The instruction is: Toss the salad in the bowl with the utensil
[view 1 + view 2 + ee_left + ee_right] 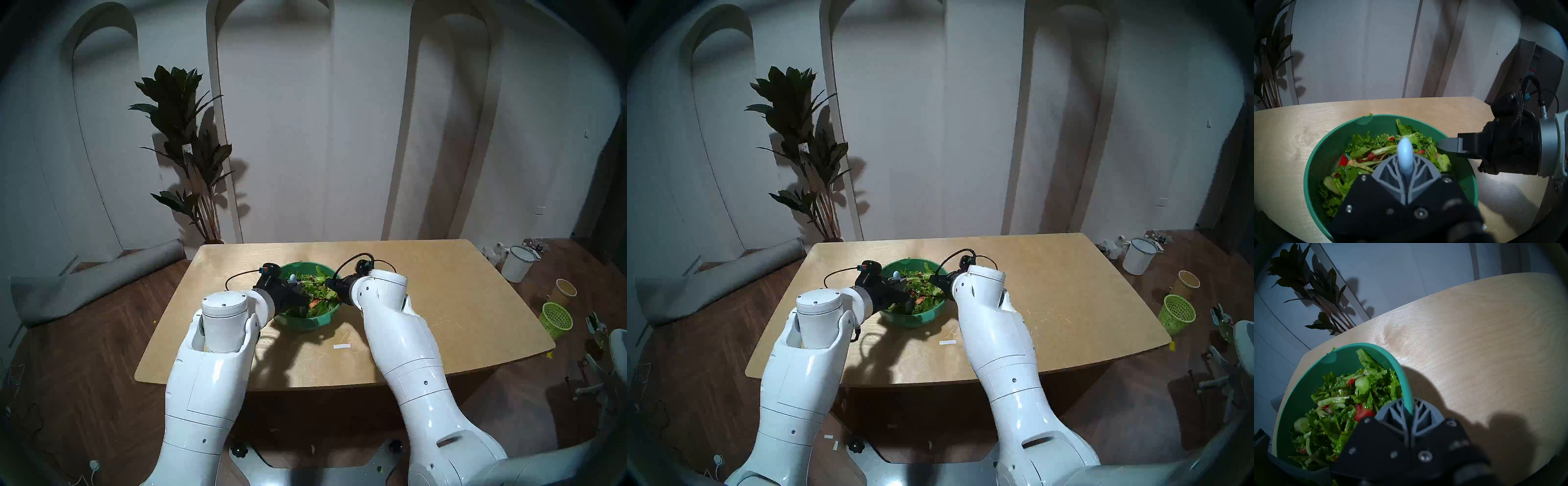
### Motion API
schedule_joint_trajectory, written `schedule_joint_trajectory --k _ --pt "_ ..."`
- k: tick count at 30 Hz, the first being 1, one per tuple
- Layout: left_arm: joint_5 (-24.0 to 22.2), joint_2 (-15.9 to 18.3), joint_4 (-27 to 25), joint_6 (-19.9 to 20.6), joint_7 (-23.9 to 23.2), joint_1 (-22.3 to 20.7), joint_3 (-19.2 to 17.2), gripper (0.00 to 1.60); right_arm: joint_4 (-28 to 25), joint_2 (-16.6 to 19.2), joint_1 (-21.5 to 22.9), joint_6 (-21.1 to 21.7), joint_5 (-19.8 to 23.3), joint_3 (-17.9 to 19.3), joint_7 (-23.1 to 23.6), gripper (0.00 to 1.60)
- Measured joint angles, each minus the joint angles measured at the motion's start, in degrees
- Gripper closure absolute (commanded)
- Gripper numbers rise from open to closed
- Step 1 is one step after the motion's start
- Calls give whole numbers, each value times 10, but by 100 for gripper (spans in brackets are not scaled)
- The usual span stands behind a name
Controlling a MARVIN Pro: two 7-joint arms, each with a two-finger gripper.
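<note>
No writing is readable; left pincer [1405, 171] pinches the fork [1404, 153], right pincer [1409, 411] the bowl [1403, 377] rim.

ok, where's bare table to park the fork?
Free: the table right of the bowl, out to the far edge; the strip behind the bowl; the near-left corner. Crowded: the centre, where the left hand holds the fork over the salad and the right hand pinches the rim.
</note>
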Motion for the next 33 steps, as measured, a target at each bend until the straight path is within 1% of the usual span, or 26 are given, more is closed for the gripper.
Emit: schedule_joint_trajectory --k 4,14,19,25,30,33 --pt "19 14 18 -40 -3 -3 14 160 0 0 0 0 0 0 0 160" --pt "53 41 47 -100 -3 -15 31 160 0 0 0 0 0 0 0 160" --pt "66 51 71 -121 6 -26 32 160 0 0 0 0 0 0 0 160" --pt "72 57 94 -138 12 -39 27 160 0 -1 0 0 0 -1 0 160" --pt "72 60 104 -147 15 -47 20 160 0 -1 -1 0 0 -1 1 160" --pt "72 61 101 -149 16 -49 15 160 0 -1 -1 1 0 -1 1 160"
